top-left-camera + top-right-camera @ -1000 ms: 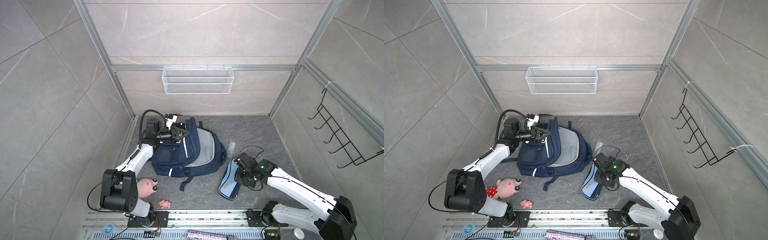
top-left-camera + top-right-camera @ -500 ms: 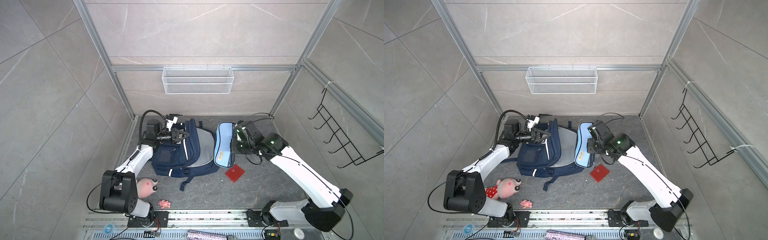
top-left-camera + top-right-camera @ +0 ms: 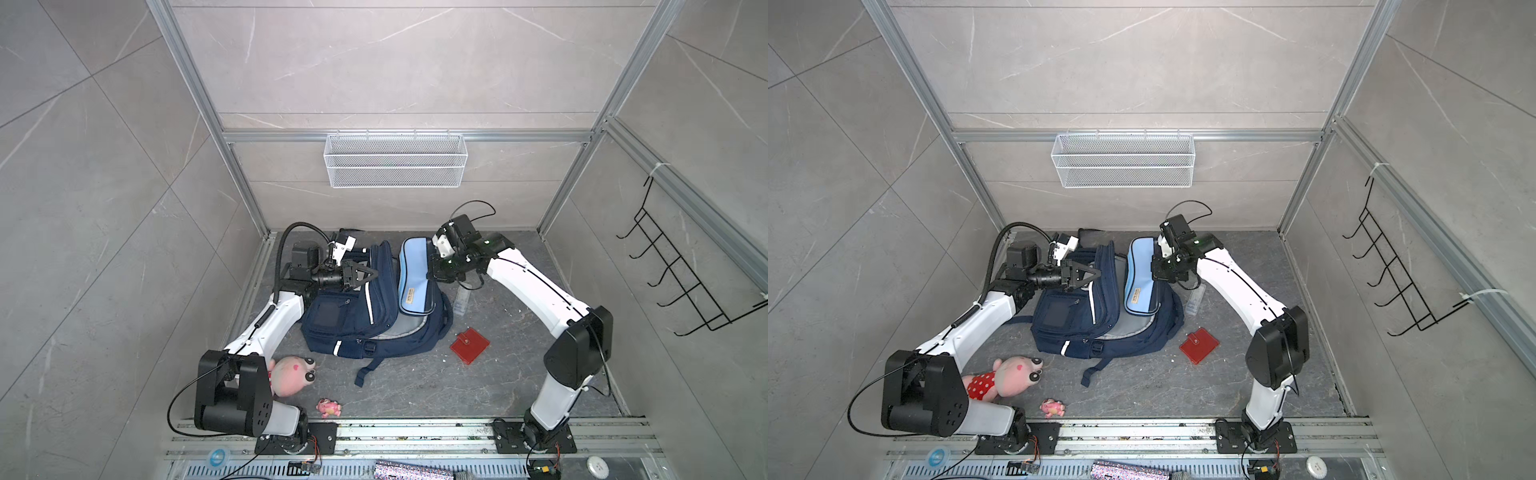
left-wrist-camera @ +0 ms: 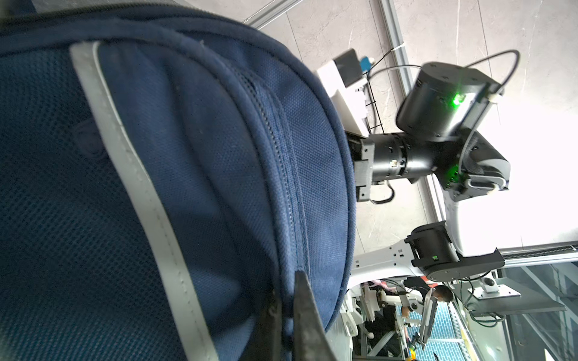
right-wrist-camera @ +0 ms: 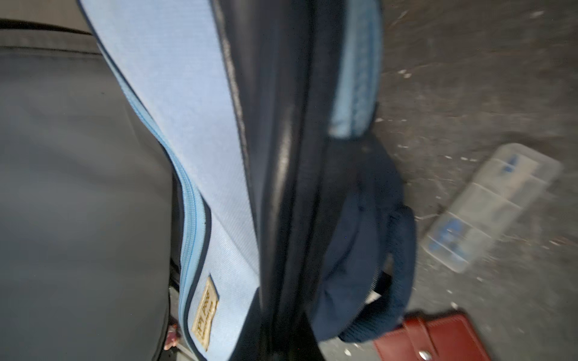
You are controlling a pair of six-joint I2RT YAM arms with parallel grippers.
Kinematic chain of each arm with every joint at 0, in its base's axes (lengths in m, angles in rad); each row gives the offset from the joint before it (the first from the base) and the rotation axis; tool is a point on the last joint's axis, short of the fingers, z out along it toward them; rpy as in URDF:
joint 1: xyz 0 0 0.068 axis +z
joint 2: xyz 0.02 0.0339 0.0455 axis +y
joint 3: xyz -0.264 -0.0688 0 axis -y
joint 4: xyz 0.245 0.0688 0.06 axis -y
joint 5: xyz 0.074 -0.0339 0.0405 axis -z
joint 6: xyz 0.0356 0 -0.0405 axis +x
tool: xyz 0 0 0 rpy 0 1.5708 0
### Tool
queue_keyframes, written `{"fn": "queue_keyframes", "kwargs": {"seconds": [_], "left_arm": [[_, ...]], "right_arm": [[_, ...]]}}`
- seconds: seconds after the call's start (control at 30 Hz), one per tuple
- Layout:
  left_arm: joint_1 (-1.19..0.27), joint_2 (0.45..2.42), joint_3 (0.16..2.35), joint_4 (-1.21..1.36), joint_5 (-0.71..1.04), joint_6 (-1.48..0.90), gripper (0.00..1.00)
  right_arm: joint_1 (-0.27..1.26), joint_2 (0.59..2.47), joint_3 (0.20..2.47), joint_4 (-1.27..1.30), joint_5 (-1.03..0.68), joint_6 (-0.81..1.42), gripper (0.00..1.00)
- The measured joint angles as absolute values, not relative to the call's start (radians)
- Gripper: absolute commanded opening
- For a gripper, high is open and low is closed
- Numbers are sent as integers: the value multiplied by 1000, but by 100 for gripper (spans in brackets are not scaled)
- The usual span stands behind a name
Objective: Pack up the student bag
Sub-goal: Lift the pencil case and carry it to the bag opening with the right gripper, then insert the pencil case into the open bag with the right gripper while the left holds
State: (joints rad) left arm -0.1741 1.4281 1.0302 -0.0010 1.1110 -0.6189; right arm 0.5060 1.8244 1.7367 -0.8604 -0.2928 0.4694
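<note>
Navy fabric took up the middle of the grey floor [image 3: 415, 395]: your student bag [image 3: 349, 324] lay on its back toward the left rear, with its main compartment gaping and its front panel standing up. Your left gripper [image 3: 375, 273] was pinched on that panel's zip edge, the jaws together over the seam in the left wrist view. Your right gripper [image 3: 432, 272] was clamped on the light-blue pencil case [image 3: 415, 266], held on edge over the open mouth; you could not tell whether its lower end touched the lining. A red wallet [image 3: 470, 345] and a clear pill box [image 3: 460, 300] lay just right of the bag, while a pink plush toy [image 3: 293, 374] and a small pink figure [image 3: 329, 407] lay near the front
</note>
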Motion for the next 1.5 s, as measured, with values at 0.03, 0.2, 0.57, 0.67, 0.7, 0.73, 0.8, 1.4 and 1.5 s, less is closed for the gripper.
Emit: {"fn": "queue_keyframes", "kwargs": {"seconds": [0.03, 0.2, 0.57, 0.67, 0.7, 0.73, 0.8, 1.4, 1.5], "left_arm": [[-174, 1428, 1031, -2, 1110, -619, 0], [-174, 1428, 1061, -29, 1106, -626, 0], [-173, 1476, 1076, 77, 1089, -747, 0], [-173, 1486, 1076, 134, 1073, -800, 0], [-173, 1493, 1076, 162, 1071, -820, 0], [-173, 1501, 1076, 186, 1070, -835, 0], [-173, 1523, 1076, 227, 1066, -862, 0], [-204, 1652, 1191, 235, 1092, -880, 0], [-218, 1684, 1221, 240, 1104, -887, 0]], "right_arm": [[506, 1840, 1734, -841, -319, 479, 0], [513, 1916, 1727, -751, -416, 523, 0], [598, 2141, 1887, -679, -506, 562, 0], [608, 2189, 1944, -677, -540, 577, 0], [610, 2206, 1966, -679, -549, 580, 0], [611, 2220, 1987, -683, -556, 580, 0], [613, 2250, 2037, -698, -567, 580, 0], [643, 2099, 1726, -614, -585, 514, 0], [640, 2111, 1742, -598, -598, 527, 0]]}}
